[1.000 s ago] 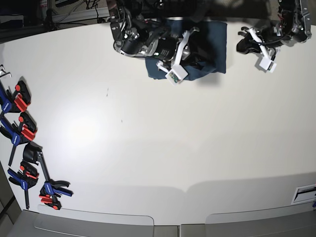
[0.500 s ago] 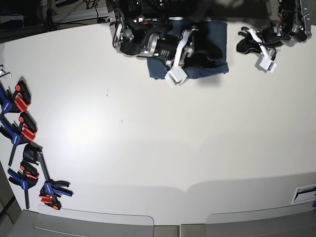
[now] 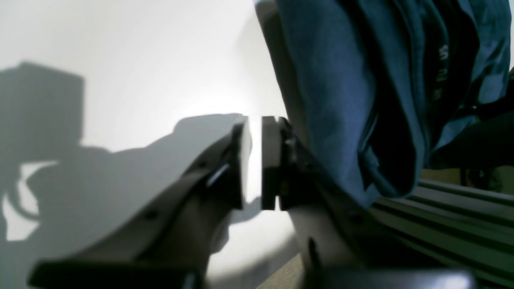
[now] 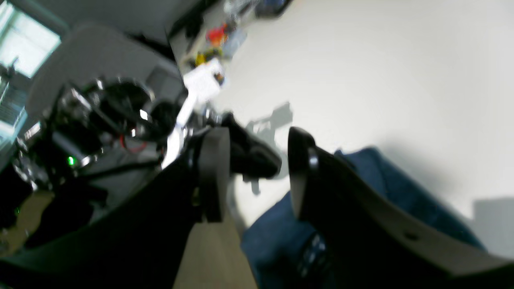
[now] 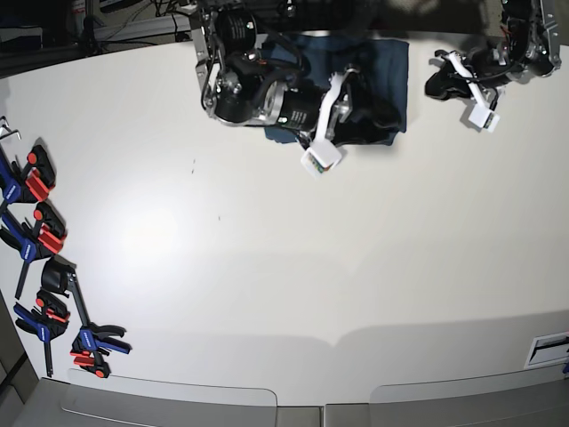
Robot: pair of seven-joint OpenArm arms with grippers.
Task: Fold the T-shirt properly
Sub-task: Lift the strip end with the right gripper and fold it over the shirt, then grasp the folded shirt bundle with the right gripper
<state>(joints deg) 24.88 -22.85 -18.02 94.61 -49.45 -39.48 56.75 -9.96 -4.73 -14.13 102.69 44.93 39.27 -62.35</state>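
Note:
The T-shirt (image 5: 396, 67), dark navy-teal, lies folded into a compact block at the table's far edge. My right gripper (image 5: 366, 114) hovers over its near part, and the arm hides much of the cloth. In the right wrist view this gripper (image 4: 257, 176) is open with nothing between its fingers and the T-shirt (image 4: 385, 188) below. My left gripper (image 5: 436, 82) sits just right of the shirt, apart from it. In the left wrist view the left gripper (image 3: 256, 160) shows a narrow gap with only bare table seen through it. The T-shirt (image 3: 341, 100) bunches up beside its right finger.
Several blue and red clamps (image 5: 40, 240) lie along the white table's (image 5: 267, 267) left edge. A small label (image 5: 547, 349) sits at the near right. A metal rail (image 3: 461, 208) runs behind the table edge, close to the shirt.
The right gripper's jaws have spread apart over the shirt, and that arm has shifted a little toward the near side. The left gripper's jaws have parted slightly. The left arm has stayed in place.

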